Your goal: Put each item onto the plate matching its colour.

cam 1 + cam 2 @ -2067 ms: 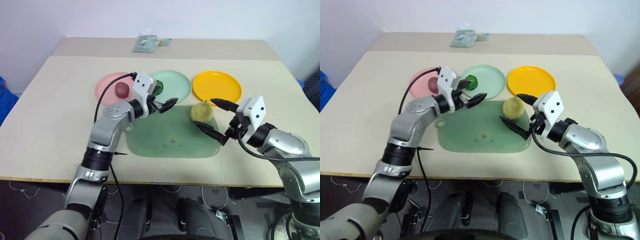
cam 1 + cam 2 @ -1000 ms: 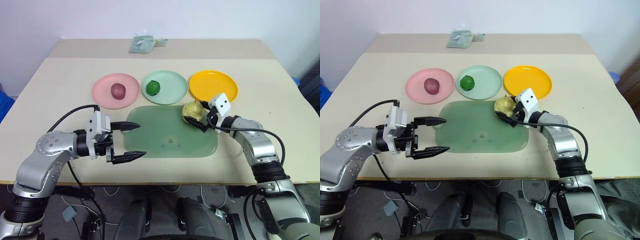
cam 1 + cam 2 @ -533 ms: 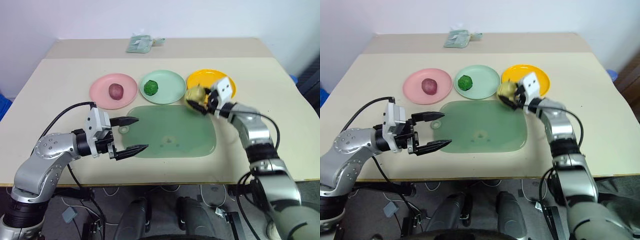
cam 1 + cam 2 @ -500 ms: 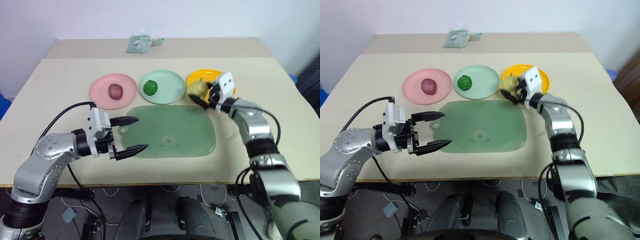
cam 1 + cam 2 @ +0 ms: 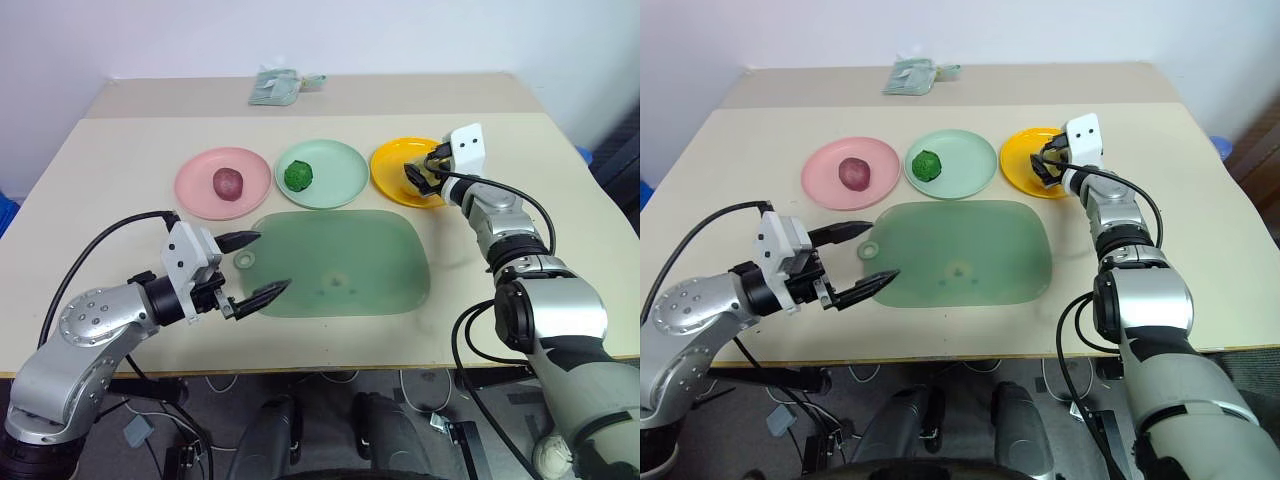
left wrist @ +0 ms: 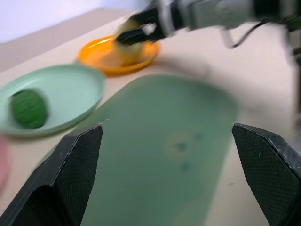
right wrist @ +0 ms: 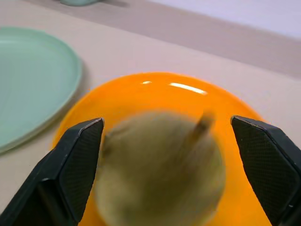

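A reddish-purple ball (image 5: 228,182) sits on the pink plate (image 5: 195,187). The dark green ball (image 5: 298,176) lies on the mint green plate (image 5: 338,170). My right gripper (image 5: 420,175) reaches over the orange-yellow plate (image 5: 392,185). Its fingers stand wide open around the pale yellow pear-like lump (image 7: 160,169), which rests on that plate, blurred. My left gripper (image 5: 272,262) is open and empty, level over the near left edge of the green cutting mat (image 5: 345,265).
A small greenish packet (image 5: 275,88) lies at the table's far edge. The three plates stand in a row behind the mat. A black cable (image 5: 95,260) runs along my left arm. Bare tabletop extends left and right of the mat.
My right gripper carried the pale yellow lump from the mat's far right corner to the orange-yellow plate and opened around it. The left gripper moved to the mat's left edge.
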You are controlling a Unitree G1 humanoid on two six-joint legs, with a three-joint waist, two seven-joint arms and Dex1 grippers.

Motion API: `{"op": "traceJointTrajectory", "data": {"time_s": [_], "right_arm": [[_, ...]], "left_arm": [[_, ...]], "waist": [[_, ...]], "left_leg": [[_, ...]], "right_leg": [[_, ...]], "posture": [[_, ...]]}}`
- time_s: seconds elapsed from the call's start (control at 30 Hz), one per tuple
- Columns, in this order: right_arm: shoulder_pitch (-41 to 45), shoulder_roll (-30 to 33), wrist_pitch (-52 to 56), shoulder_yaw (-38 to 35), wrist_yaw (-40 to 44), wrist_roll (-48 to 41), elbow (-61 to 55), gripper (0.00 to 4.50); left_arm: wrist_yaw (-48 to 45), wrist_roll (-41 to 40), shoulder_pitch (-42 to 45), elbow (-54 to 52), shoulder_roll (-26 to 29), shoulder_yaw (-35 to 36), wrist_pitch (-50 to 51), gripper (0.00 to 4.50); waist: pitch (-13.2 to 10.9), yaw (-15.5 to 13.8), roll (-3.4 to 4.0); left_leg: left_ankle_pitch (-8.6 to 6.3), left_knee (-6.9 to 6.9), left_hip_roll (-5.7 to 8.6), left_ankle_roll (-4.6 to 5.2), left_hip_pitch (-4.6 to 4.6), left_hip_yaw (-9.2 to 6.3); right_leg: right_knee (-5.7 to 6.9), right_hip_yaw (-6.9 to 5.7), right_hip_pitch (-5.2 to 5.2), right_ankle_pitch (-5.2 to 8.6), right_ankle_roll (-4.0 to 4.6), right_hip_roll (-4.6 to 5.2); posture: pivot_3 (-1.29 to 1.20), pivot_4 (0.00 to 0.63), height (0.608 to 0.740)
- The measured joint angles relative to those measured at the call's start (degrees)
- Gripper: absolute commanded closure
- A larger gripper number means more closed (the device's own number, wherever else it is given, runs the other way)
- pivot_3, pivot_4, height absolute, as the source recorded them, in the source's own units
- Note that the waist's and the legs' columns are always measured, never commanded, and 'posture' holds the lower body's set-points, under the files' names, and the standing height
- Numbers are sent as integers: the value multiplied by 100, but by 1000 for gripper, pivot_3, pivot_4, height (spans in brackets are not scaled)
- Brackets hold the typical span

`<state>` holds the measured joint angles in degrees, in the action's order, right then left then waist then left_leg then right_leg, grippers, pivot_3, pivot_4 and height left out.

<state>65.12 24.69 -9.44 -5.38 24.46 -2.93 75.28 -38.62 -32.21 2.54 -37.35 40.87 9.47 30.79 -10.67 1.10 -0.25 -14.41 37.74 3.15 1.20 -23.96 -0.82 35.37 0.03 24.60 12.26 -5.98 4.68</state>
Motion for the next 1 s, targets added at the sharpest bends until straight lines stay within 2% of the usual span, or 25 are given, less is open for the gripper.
{"op": "traceJointTrajectory", "data": {"time_s": [0.07,0.2,0.33,0.43,0.57,0.67,0.77,1.0], "right_arm": [[-1,16,-75,-74,42,-6,0,21],[-29,75,-226,-270,262,-97,-197,21],[-312,318,-197,-516,703,-438,-1149,21],[-1101,430,341,-617,1313,-902,-2703,21],[-3299,707,1617,-560,2200,-1671,-5378,21],[-4823,1024,2394,-580,2457,-2018,-6681,21],[-5337,1229,2748,-821,2431,-2160,-7216,21],[-5817,1586,2906,-1456,2291,-2284,-7626,21]], "left_arm": [[293,235,60,10,-101,-52,1,0],[646,355,445,274,-653,-207,-108,0],[530,446,625,697,-673,-320,-167,0],[422,477,716,922,-757,-475,-190,0],[225,651,786,1167,-807,-720,-473,0],[108,783,866,1382,-820,-802,-675,0],[76,852,952,1511,-881,-889,-750,0],[-78,912,1051,1717,-839,-858,-761,0]], "waist": [[0,-12,0],[0,-32,0],[0,-32,1],[2,-43,-1],[4,-117,2],[8,-171,14],[10,-137,19],[11,-184,18]], "left_leg": [[0,0,0,1,0,0],[1,3,1,-1,0,0],[-3,1,1,7,0,-1],[-6,3,0,13,0,-4],[-9,5,1,18,-2,-12],[-10,13,0,18,-1,-9],[-10,23,-1,18,8,4],[-13,22,-4,24,15,5]], "right_leg": [[0,-1,-1,0,-1,0],[1,-6,-3,-2,-3,-2],[-2,-7,-4,-1,-3,-3],[-4,-6,-8,-2,-3,-1],[-6,-9,-11,-2,-3,5],[0,-5,-11,-1,-3,8],[5,10,-13,6,19,7],[0,9,-22,8,20,5]], "posture": [[0,150,740],[0,150,740],[0,150,740],[0,150,740],[0,150,740],[0,150,740],[0,150,740],[0,150,740]]}}
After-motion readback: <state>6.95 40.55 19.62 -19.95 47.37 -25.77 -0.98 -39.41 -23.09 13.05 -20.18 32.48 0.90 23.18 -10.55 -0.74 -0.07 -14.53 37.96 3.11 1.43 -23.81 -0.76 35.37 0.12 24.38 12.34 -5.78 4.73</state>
